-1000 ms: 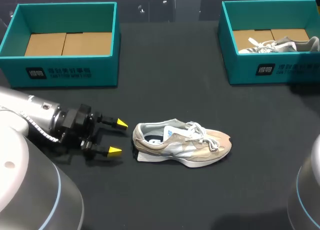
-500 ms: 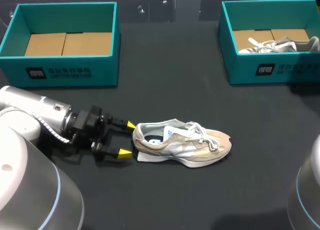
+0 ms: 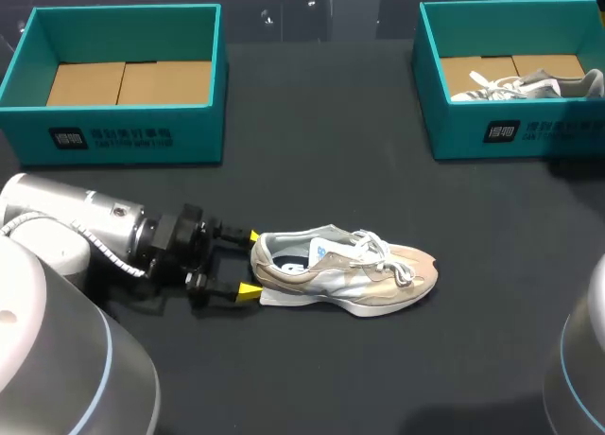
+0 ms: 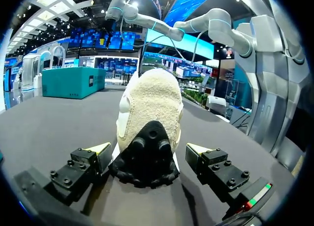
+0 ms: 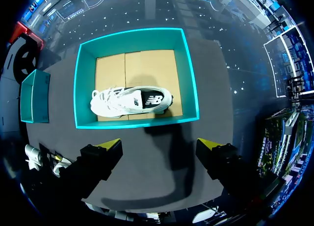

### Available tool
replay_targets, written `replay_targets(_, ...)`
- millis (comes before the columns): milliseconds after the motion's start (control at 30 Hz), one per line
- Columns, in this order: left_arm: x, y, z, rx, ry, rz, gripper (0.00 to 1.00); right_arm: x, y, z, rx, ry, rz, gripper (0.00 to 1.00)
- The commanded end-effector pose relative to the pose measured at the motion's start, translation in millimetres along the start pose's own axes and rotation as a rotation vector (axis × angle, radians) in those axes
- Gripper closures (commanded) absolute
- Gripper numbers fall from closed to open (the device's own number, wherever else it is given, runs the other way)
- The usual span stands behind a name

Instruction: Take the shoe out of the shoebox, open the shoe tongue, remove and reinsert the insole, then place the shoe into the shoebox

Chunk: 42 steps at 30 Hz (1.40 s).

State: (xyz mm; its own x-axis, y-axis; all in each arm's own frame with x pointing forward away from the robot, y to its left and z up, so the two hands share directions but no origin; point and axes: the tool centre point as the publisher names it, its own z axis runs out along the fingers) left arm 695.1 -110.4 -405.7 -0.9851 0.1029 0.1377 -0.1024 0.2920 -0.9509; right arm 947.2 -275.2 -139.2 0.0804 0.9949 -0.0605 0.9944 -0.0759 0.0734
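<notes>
Right shoebox [image 3: 444, 123]: holding white shoe [image 3: 525, 83].
Left shoebox [image 3: 118, 132]: showing bare cardboard.
Left gripper [image 3: 251, 263]: advancing; fingers gaping, now flanking beige shoe [image 3: 345, 272] heel.
Right gripper [image 5: 164, 147]: gaping, grasping nothing.

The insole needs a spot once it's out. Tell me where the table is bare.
Bare table between the left shoebox and right shoebox, and beyond the toe of the shoe, toward the right. Crowded at the heel, where the left gripper straddles it, open.
</notes>
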Motion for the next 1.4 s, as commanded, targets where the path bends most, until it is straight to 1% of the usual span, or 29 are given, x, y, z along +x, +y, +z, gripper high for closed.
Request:
replay_targets(33, 0.9, 1, 8, 0.005, -0.022, 0.001, 0.0, 0.2, -0.2, 0, 0.0, -0.001, 0.001, 0.0)
replay_targets(600, -4.3, 0, 30, 0.008, -0.026, 0.036, 0.0, 0.2, -0.2, 0, 0.0, -0.001, 0.001, 0.0)
replay_targets(1333, -7.9, -5, 53, 0.009, -0.008, 0.089, 0.0, 0.2, -0.2, 0, 0.0, -0.001, 0.001, 0.0)
replay_targets(1367, -8.2, -5, 53, 0.009, -0.009, 0.091, 0.19, 0.2, -0.2, 0, 0.0, -0.001, 0.001, 0.0)
replay_targets(1400, -8.7, -5, 54, 0.009, -0.013, 0.094, 0.62, 0.2, -0.2, 0, 0.0, -0.001, 0.001, 0.0)
